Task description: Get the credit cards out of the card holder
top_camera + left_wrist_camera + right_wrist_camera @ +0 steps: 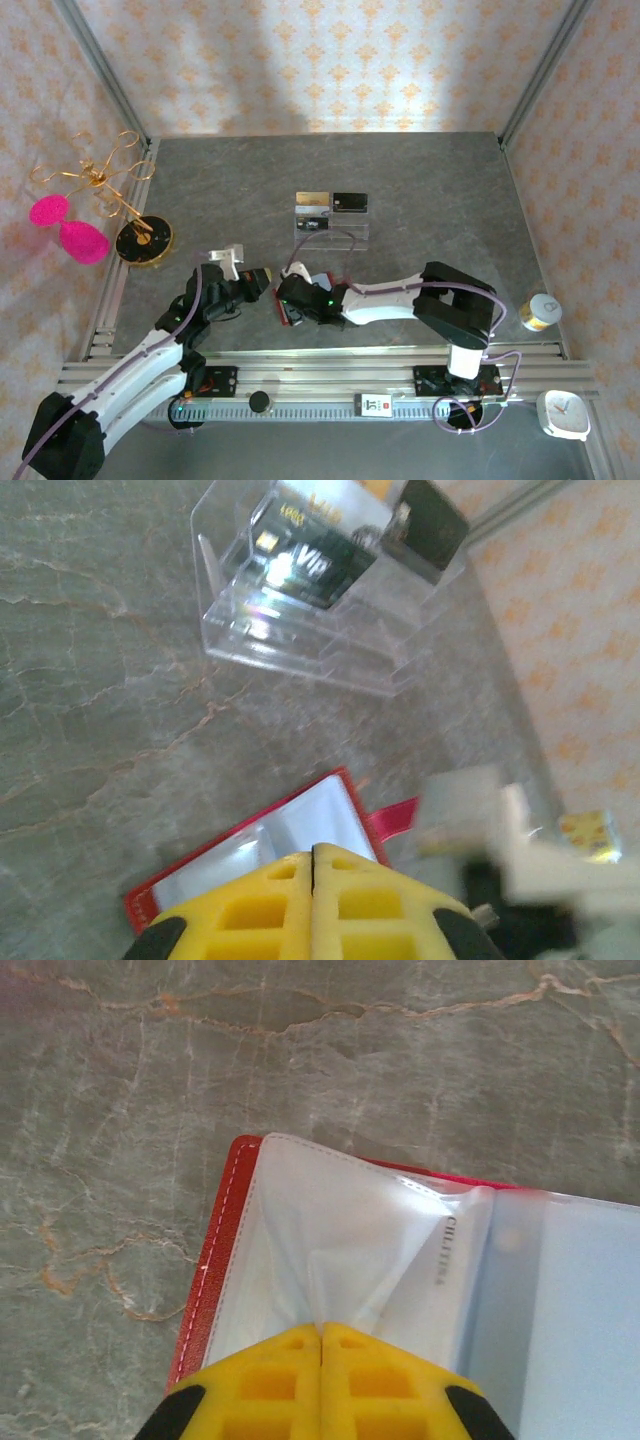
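The red card holder [212, 1260] lies open on the grey table, its clear sleeves facing up. My right gripper [321, 1328] is shut on one sleeve, which bunches up into a tent at the yellow fingertips. A whitish insert with dark lettering [445, 1260] sits in that sleeve; I cannot tell whether it is one of the credit cards. My left gripper [313, 852] is shut well above the table, off the card holder's left side; nothing shows between its tips. From above, only my right gripper is over the card holder [284, 311].
A clear acrylic stand [332, 228] [300, 630] holding a gold card and a black card stands behind the wallet. A gold wire ornament and dish [143, 240] sit at the left, a small jar [540, 312] and a white clock [562, 413] at the right.
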Available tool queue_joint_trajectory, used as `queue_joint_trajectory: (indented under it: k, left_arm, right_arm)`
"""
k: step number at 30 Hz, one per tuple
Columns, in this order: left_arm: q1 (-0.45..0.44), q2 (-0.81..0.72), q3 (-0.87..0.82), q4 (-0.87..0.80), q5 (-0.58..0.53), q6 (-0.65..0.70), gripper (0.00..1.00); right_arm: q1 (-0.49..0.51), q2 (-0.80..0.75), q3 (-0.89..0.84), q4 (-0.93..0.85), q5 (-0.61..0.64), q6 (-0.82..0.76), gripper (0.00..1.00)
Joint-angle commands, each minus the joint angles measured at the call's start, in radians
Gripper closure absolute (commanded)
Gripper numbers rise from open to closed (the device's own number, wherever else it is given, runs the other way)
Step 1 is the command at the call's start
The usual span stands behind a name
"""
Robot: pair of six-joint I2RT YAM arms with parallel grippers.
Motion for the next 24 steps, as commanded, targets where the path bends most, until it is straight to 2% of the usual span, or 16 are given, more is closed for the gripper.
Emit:
queue_joint_trajectory:
  k: [1,11,12,16,17,24]
  left_arm:
    - [-0.026,0.056,-0.028,0.084,0.017,-0.028,1.0]
    - [-0.124,0.324,0.016,0.224,0.012,-0.012,1.0]
    - [-0.128,0.354,0.022,0.248,0.023,-0.015,1.0]
    - [-0.161,0.475,0.079,0.263,0.053,0.001,1.0]
    - [-0.171,0.493,0.092,0.263,0.054,0.004,1.0]
    - [-0.244,0.618,0.186,0.259,0.06,0.026,0.99]
  right_arm:
    - [-0.019,-0.07,-0.033,0.067,0.012,0.093,1.0]
    - [-0.039,-0.14,-0.084,0.122,0.005,0.142,0.99]
    - [-0.039,-0.151,-0.087,0.122,0.016,0.146,0.96]
    - [-0.039,-0.242,-0.142,0.113,0.098,0.18,0.63]
    - [-0.039,-0.279,-0.166,0.12,0.117,0.186,0.6]
    - [-0.042,-0.438,-0.261,0.041,0.231,0.23,0.59]
